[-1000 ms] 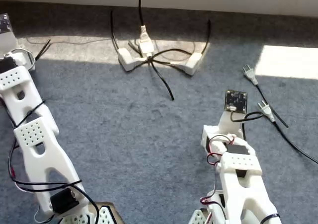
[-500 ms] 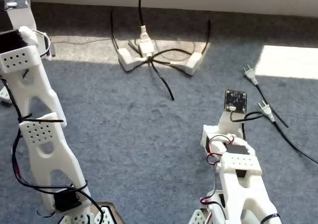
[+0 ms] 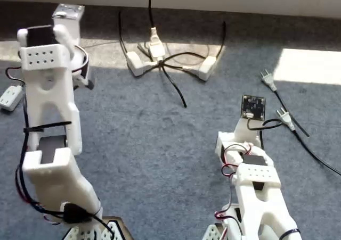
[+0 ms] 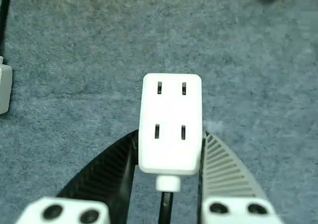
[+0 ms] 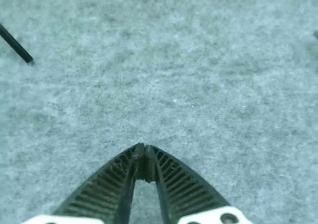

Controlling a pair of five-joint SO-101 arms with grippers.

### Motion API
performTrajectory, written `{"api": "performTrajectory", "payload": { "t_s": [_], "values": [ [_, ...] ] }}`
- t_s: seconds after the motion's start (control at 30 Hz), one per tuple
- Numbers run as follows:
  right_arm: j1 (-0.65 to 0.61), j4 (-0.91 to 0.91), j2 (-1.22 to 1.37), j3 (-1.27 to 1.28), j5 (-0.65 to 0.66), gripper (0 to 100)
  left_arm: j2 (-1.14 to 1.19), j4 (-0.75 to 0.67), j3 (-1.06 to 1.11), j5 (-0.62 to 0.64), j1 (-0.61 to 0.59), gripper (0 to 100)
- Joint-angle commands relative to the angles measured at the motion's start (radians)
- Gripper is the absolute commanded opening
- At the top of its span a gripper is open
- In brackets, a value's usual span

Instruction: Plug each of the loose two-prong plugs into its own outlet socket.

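In the left wrist view my left gripper [image 4: 169,137] is shut on a white outlet block [image 4: 171,127] with two pairs of slots facing up, its black cord trailing back between the fingers. The high view shows this arm [image 3: 50,91] standing at the left over the carpet. Two loose two-prong plugs [image 3: 268,79] [image 3: 285,117] on black cords lie at the right. The right arm [image 3: 250,160] is just left of them. My right gripper [image 5: 144,157] is shut on nothing, low over bare carpet.
Two white outlet blocks [image 3: 136,64] [image 3: 208,67] and a white adapter [image 3: 156,48] lie at the back centre amid crossing black cords. Another white outlet block [image 3: 10,97] lies at the far left. A black cord end [image 5: 15,45] lies ahead of the right gripper. Grey carpet covers the floor.
The left arm has swung from the far left edge toward the centre, uncovering the outlet block at the far left. The right arm has not moved.
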Motion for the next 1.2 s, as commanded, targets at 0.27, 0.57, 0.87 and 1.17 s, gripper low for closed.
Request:
{"api": "performTrajectory", "payload": {
  "t_s": [0.27,0.57,0.87,1.17],
  "values": [
    [-0.001,-0.016,-0.025,-0.004,-0.006,0.9,-0.305,-0.410,0.776,-0.014,0.269,1],
    [0.084,-0.008,-0.027,-0.012,-0.106,4.1,-0.315,-0.856,1.184,-0.258,0.280,1],
    [0.081,0.048,-0.024,-0.027,-0.101,14.9,-0.308,-0.895,1.216,-0.256,0.274,20],
    [0.087,0.389,-0.016,-0.289,-0.098,14.9,-0.317,-0.895,1.216,-0.252,0.211,23]
  ]
}}
